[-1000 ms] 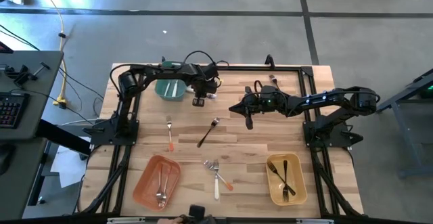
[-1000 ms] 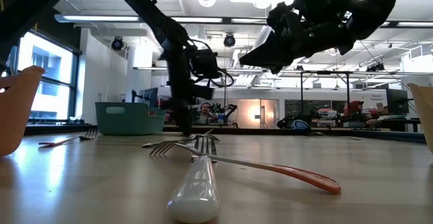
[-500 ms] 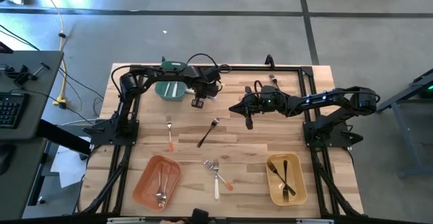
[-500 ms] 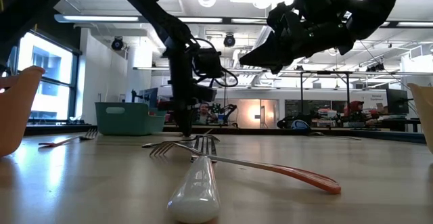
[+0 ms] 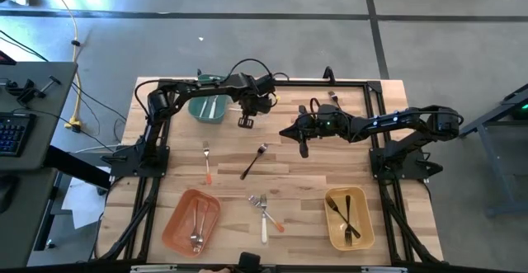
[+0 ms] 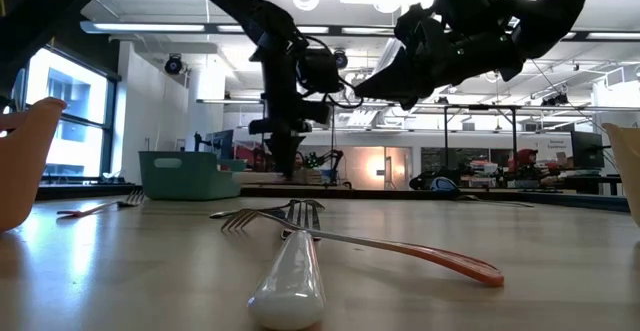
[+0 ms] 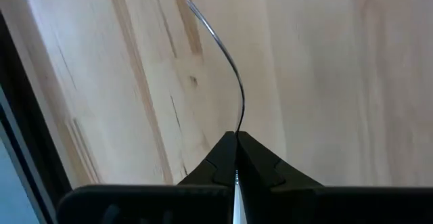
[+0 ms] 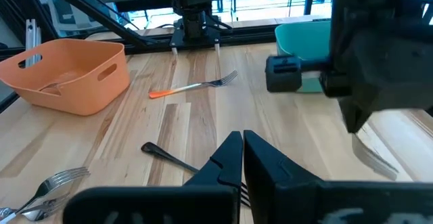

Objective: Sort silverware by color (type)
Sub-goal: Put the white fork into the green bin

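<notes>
My left gripper [image 5: 246,121] hangs beside the green bin [image 5: 208,108] at the far left and is shut on a thin silver utensil [image 7: 230,61], which shows edge-on in the left wrist view and below the gripper in the right wrist view [image 8: 374,151]. My right gripper [image 5: 304,150] is shut on nothing and hovers over the table's middle, above and right of a black fork [image 5: 252,162]. An orange-handled fork [image 5: 206,164] lies left of the black one. A white-handled fork and an orange-tipped one [image 5: 263,210] lie crossed near the front. My left gripper pinches the silver utensil between its two fingers partway along. The fingers come from above and point down. The utensil's curved free part [image 8: 379,158] hangs slanting below the fingers, off the wood as far as I can tell.
The green bin holds white utensils. An orange bin [image 5: 176,223] with silver utensils stands at the front left, and a yellow bin [image 5: 334,223] with black ones at the front right. A black frame [image 5: 330,83] runs along the table's far and side edges.
My left gripper has risen from the tabletop beside the green bin and shifted slightly toward the table's right, taking the silver utensil up with it. My right arm has kept still.
</notes>
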You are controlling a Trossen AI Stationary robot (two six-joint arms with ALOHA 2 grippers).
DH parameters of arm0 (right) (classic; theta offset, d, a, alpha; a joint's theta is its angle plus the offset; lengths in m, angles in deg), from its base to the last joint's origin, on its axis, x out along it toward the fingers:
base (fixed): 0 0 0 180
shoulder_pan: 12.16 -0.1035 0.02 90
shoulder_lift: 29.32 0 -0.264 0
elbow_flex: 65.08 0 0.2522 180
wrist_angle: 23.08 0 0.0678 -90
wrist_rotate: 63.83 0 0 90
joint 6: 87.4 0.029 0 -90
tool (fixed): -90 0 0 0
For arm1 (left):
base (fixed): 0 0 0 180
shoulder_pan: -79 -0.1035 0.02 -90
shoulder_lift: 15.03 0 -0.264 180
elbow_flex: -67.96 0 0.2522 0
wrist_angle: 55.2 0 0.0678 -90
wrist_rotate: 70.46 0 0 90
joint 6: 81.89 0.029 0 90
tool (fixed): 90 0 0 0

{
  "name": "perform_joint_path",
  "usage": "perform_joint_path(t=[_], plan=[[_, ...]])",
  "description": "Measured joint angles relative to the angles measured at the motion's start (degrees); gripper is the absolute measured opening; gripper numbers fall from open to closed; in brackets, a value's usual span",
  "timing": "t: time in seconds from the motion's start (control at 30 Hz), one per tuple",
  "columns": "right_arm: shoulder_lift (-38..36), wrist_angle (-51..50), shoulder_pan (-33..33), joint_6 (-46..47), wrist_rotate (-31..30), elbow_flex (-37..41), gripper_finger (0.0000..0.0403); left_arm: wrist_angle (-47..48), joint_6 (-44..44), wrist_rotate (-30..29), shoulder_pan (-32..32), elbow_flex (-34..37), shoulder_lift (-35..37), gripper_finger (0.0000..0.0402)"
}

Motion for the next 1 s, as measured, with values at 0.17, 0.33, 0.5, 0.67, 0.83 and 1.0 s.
perform_joint_path(t=[0.17, 0.33, 0.5, 0.67, 0.83, 1.0], plan=[[0.0, -0.2, 0.0, 0.0, 0.0, 0.0, 0.0000, 2.9, -0.9, -0.1, -0.8, -1.2, 1.0, 0.0001], [0.0, -0.9, 0.0, 0.0, 0.0, 0.0, 0.0000, 5.3, -3.3, 0.1, -2.9, -1.3, 5.0, 0.0001], [0.0, -1.0, 0.0, 0.0, 0.0, 0.0, 0.0000, 7.7, -8.2, 0.0, -5.8, -1.3, 11.3, 0.0000], [0.0, -1.0, 0.0, 0.0, 0.0, 0.0, 0.0000, 11.2, -23.6, -0.4, -11.5, -1.0, 16.7, 0.0000], [0.0, -1.0, 0.0, 0.2, 0.0, 0.0, 0.0000, 7.7, -31.7, -0.6, -18.1, 6.6, 21.1, 0.0000], [0.0, -1.0, 0.0, 0.1, 0.0, 0.0, 0.0000, 1.6, -32.5, 2.0, -21.5, 15.9, 22.4, 0.0000]])
